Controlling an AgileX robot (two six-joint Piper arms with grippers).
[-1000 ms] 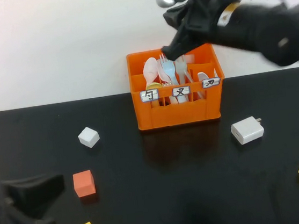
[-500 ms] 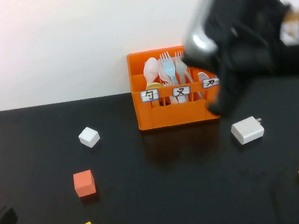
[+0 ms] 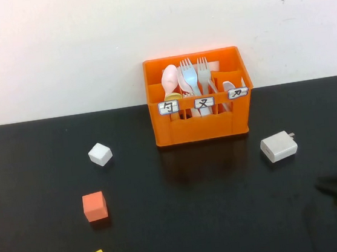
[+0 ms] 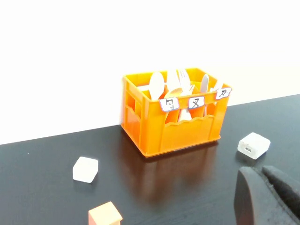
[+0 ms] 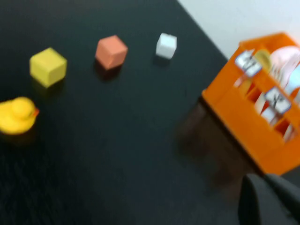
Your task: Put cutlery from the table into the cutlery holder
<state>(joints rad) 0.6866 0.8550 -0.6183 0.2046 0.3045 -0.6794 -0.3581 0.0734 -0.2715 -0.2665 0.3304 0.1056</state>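
— Both arms parked near me? 
— No: left gripper (image 4: 262,197) is nearly still but right gripper (image 5: 267,201) is moving, both high, clenched on nothing. 
— Cutlery? 
— I see the pink spoon (image 3: 170,78) and blue fork (image 3: 190,76) upright in the far cutlery holder (image 3: 200,128); I'd just stay clear.

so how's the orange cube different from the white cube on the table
The orange cube is orange and looks bigger; the white cube is white and smaller. The orange cube lies nearer the robot's side, the white cube nearer the cutlery holder. Both rest loose on the black table on the robot's left, apart from each other.
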